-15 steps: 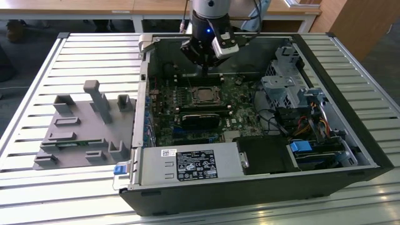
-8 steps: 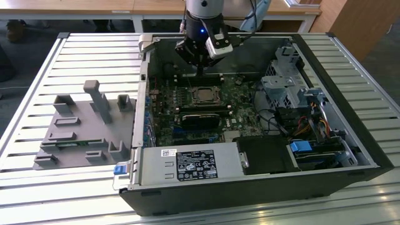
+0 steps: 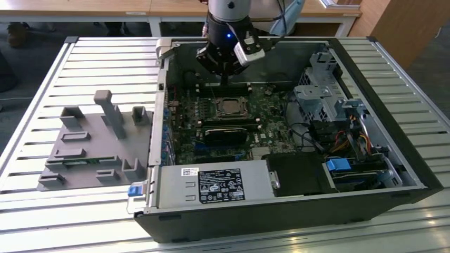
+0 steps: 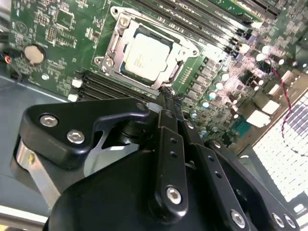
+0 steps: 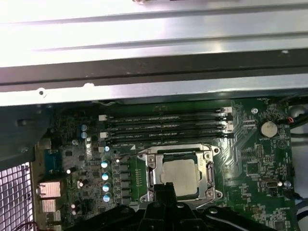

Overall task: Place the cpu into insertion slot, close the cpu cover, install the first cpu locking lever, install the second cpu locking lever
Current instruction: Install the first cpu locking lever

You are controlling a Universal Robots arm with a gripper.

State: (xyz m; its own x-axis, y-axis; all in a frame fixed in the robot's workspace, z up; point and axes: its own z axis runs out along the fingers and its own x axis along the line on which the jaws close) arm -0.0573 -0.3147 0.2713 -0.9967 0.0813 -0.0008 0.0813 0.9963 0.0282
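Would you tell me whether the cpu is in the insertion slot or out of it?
In. The cpu lies flat inside the insertion slot, with the cpu cover framing its silver top in both wrist views.

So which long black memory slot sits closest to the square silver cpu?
The black slot bordering the silver cpu cover, farthest from the grey metal case wall.

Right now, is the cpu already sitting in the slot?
Yes: in the second wrist view the cpu lies flat, framed on all sides by the cover.
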